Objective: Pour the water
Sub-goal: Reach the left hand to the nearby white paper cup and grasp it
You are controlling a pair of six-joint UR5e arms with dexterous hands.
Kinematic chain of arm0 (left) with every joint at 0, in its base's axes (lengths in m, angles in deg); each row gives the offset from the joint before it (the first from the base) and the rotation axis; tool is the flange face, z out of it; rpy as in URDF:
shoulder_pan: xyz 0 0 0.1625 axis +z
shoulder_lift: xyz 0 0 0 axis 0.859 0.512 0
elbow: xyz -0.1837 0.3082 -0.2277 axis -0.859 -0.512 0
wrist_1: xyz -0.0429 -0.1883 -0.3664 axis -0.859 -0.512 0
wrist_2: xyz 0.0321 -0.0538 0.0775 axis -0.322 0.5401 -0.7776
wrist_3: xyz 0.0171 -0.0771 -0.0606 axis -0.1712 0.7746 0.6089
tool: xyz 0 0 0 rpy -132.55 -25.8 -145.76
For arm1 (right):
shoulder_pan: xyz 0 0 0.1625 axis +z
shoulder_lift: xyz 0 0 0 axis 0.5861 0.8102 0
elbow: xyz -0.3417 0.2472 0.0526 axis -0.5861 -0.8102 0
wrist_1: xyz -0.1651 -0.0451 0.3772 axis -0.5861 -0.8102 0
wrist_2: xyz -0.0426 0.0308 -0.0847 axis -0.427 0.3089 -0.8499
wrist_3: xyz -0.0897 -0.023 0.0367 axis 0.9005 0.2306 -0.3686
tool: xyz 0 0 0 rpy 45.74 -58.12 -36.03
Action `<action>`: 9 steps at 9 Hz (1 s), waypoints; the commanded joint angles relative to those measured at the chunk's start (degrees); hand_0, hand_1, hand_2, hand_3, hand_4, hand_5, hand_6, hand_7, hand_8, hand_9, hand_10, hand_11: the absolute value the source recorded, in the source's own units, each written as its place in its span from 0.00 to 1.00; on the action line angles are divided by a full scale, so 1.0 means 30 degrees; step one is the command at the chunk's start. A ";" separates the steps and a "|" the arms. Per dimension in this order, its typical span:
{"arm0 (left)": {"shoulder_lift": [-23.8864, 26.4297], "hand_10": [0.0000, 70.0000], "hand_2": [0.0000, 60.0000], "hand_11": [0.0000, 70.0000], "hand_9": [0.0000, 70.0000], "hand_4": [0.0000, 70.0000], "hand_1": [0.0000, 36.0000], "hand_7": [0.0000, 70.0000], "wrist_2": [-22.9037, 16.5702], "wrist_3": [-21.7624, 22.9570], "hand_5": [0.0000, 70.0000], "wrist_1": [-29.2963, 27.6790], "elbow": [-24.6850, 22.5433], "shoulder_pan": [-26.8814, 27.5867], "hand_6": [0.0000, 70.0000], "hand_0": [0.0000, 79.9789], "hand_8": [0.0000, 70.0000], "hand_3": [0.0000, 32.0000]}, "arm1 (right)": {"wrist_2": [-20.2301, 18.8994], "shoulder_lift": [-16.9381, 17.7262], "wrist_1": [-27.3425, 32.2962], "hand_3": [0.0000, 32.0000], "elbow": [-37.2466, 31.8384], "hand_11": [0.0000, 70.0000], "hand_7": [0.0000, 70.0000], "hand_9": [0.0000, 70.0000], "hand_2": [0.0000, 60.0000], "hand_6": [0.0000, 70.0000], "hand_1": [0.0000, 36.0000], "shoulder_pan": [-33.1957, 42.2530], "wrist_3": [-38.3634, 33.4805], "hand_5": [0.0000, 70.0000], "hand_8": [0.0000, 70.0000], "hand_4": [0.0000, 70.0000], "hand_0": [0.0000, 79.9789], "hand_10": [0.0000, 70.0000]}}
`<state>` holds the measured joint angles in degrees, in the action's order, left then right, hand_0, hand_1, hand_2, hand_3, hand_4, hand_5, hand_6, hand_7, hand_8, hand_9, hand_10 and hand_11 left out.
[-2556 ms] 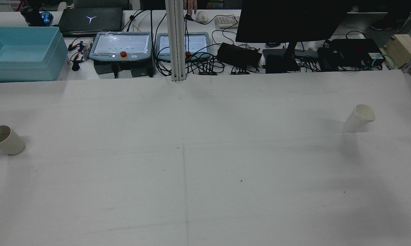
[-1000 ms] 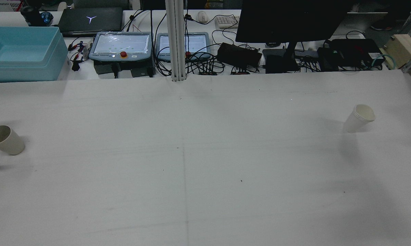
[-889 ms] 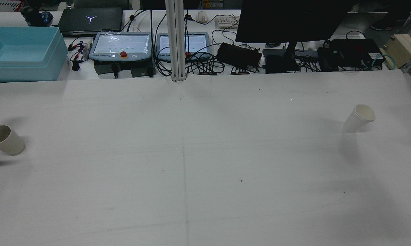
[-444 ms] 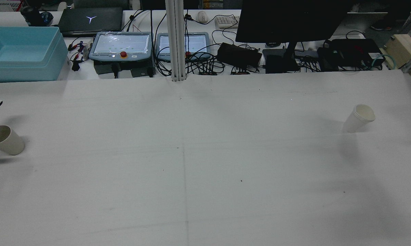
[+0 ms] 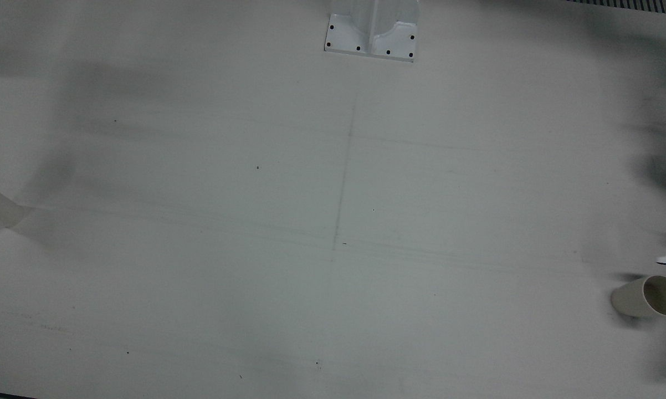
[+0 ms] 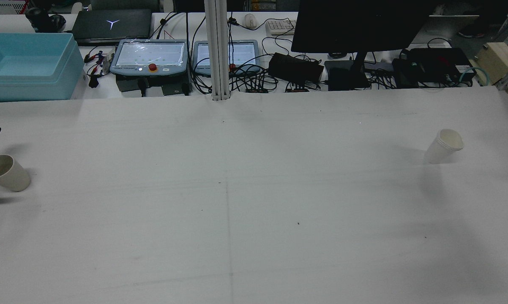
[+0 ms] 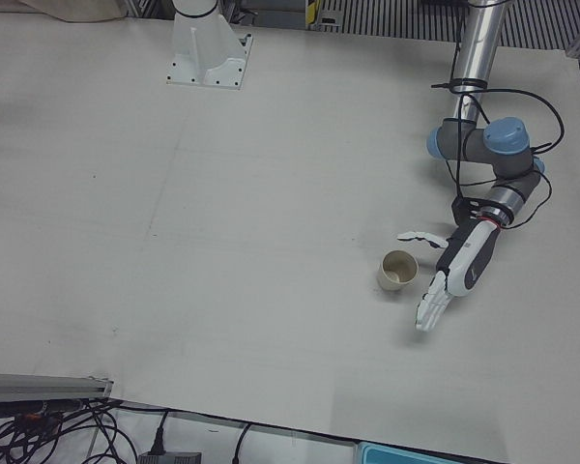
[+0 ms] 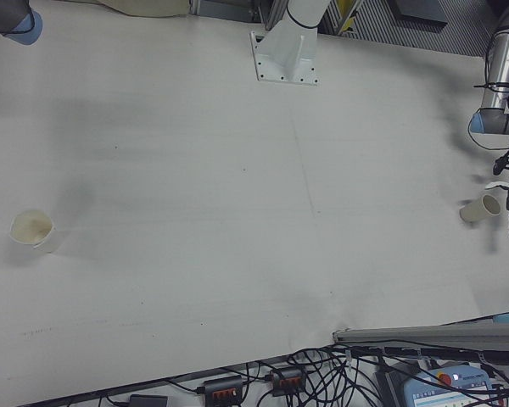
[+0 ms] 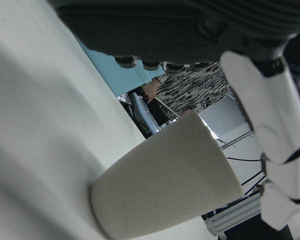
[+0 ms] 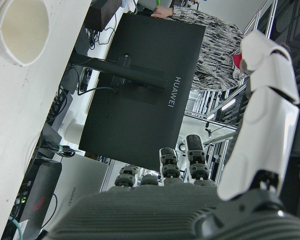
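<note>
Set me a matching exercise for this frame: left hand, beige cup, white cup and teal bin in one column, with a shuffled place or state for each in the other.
Things:
1. left hand
2. beige cup
3. white cup
4. teal bin

Places or states:
A. stands alone on the robot's right half of the table
B. open, fingers spread beside a cup
C. off the work cloth, among the electronics
D. upright between the thumb and the fingers, not yet gripped

Pairs: 1-B, 2-D, 3-A, 4-C
</note>
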<state>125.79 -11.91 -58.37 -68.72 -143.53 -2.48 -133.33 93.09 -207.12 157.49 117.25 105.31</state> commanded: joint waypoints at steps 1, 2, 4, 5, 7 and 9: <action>0.0040 0.00 0.35 0.00 0.00 0.00 0.37 0.04 0.0118 -0.0459 0.00 -0.0036 0.0002 0.0810 0.00 0.52 0.00 0.00 | 0.0000 0.0000 0.0000 0.00 0.0076 0.12 0.20 0.02 0.35 0.14 0.57 0.0006 0.0131 0.38 0.01 0.09 0.63 0.06; 0.0128 0.00 0.35 0.00 0.00 0.00 0.38 0.04 0.0147 -0.0487 0.00 -0.0036 0.0002 0.0844 0.00 0.53 0.00 0.00 | 0.0000 0.0000 0.0000 0.00 0.0076 0.11 0.20 0.02 0.35 0.13 0.57 0.0006 0.0131 0.37 0.01 0.08 0.63 0.06; 0.0362 0.00 0.35 0.00 0.00 0.00 0.40 0.05 0.0148 -0.0459 0.00 0.0111 0.0002 0.0874 0.00 0.55 0.00 0.00 | 0.0000 0.0000 0.0000 0.00 0.0076 0.11 0.19 0.02 0.34 0.13 0.57 0.0035 0.0131 0.37 0.01 0.07 0.63 0.06; 0.0450 0.00 0.35 0.00 0.00 0.00 0.41 0.05 0.0148 -0.0458 0.00 0.0169 0.0002 0.0874 0.00 0.55 0.00 0.00 | 0.0000 0.0000 0.0000 0.00 0.0076 0.11 0.19 0.02 0.34 0.13 0.57 0.0035 0.0131 0.37 0.01 0.07 0.63 0.06; 0.0626 0.00 0.35 0.00 0.00 0.03 0.41 0.06 0.0177 -0.0458 0.00 0.0316 0.0031 0.0874 0.00 0.56 0.00 0.00 | 0.0000 0.0000 0.0000 0.00 0.0076 0.11 0.18 0.02 0.34 0.12 0.58 0.0035 0.0160 0.37 0.01 0.06 0.63 0.06; 0.0772 0.00 0.36 0.01 0.00 0.03 0.41 0.07 0.0177 -0.0458 0.00 0.0549 0.0031 0.0874 0.00 0.55 0.00 0.00 | 0.0000 0.0000 0.0000 0.00 0.0076 0.11 0.18 0.02 0.34 0.12 0.57 0.0035 0.0160 0.37 0.01 0.06 0.63 0.05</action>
<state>127.57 -11.39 -59.74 -67.80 -143.45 0.13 -133.33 93.09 -207.12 157.72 117.35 105.78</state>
